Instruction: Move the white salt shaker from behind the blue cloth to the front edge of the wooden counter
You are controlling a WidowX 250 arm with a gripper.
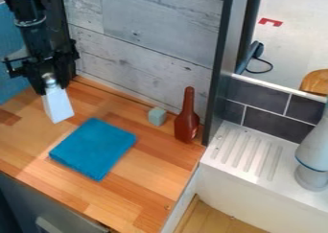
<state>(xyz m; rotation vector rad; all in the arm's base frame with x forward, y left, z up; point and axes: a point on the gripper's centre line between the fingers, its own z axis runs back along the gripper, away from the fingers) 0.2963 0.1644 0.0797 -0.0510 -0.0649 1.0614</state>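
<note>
At the upper left the black gripper (51, 78) hangs over the wooden counter, shut on the narrow top end of a white tapered object (57, 105), which points downward. A folded blue cloth (93, 148) lies flat on the counter, below and to the right of the white object. Farther right, near the back wall, are a small grey-green block (157, 116) and a reddish-brown bottle (187, 119) with a long neck.
A grey plank wall (141, 40) borders the counter (144, 179) at the back, with a dark upright post (224, 59) at its right end. Beyond it stand a white ridged drainboard (250, 155) and a light grey rounded object (314, 155).
</note>
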